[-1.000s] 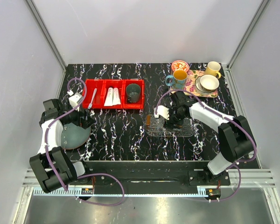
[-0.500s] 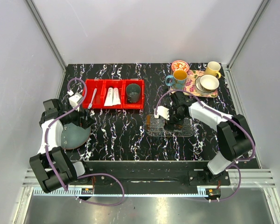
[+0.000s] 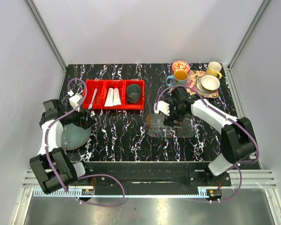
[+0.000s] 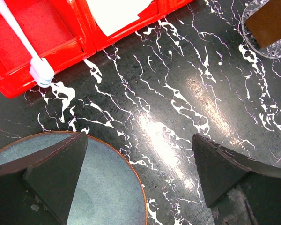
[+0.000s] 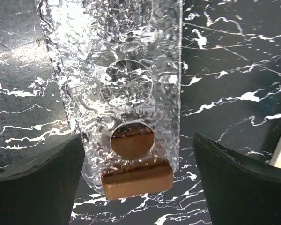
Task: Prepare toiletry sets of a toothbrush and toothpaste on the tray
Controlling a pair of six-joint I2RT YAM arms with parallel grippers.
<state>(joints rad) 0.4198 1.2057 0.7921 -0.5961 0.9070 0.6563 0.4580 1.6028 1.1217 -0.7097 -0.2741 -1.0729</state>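
Note:
The clear tray (image 3: 160,130) lies on the black marble table, with nothing in it in either view. My right gripper (image 3: 176,121) hangs just above it, open. In the right wrist view its fingers (image 5: 37,183) stand wide on either side of the tray (image 5: 117,70) and its orange-brown end (image 5: 138,180), touching nothing. The pale toothbrush (image 3: 92,99) lies in the left red bin, and two white toothpaste tubes (image 3: 113,97) lie in the middle bin. My left gripper (image 3: 82,123) is open and empty over a grey-blue plate (image 4: 98,187). The toothbrush (image 4: 18,37) shows at the upper left of its view.
The red bins (image 3: 99,107) stand at the back left, with a dark green mug (image 3: 134,93) in the right bin. A floral tray (image 3: 193,85) with several mugs stands at the back right. The grey-blue plate (image 3: 71,137) lies near the left arm.
My right gripper has opened wider and drawn back a little toward the far side above the tray. The left arm has not moved.

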